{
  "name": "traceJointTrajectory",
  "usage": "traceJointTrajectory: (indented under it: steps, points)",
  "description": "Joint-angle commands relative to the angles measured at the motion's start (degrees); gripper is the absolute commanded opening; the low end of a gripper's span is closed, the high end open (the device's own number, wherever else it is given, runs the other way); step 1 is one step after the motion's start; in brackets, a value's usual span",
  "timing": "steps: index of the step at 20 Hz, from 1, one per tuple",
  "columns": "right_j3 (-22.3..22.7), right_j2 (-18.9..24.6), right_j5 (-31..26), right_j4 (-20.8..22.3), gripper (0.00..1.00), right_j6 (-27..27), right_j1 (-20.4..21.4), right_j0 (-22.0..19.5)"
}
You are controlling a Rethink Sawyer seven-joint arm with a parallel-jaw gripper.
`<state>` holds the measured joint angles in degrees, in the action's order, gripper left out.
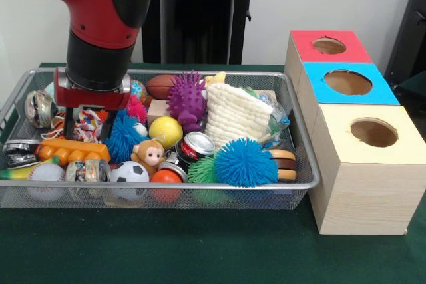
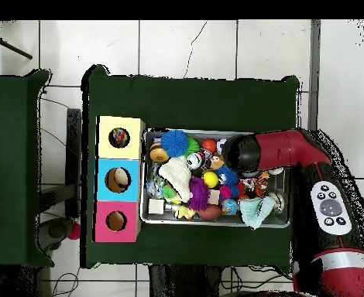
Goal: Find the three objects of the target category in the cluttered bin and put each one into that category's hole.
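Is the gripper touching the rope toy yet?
Cannot tell. In the front view the gripper sits right over the rope toy, fingers in view; the overhead view has the arm covering that spot.

A purple spiky ball sits by a cream knitted cloth, with a yellow ball and a crushed can in front. A blue pom ball lies near the front, touching a green one (partly hidden). A monkey toy sits above a small football; a baseball lies at left. The green surface carries boxes with red and blue surrounds.
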<state>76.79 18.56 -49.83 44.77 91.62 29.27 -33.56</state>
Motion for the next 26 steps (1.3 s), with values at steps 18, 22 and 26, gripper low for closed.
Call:
traceJointTrajectory:
  steps: [18, 22, 26]
  points:
    - [5.86, 0.11, -2.25, 2.45, 1.0, -11.27, -3.72, 0.07]
    - [6.26, -0.02, -2.34, 2.88, 1.0, -12.08, -3.51, 0.0]
    - [6.69, -0.12, -1.88, 3.32, 1.0, -12.46, -3.59, -0.26]
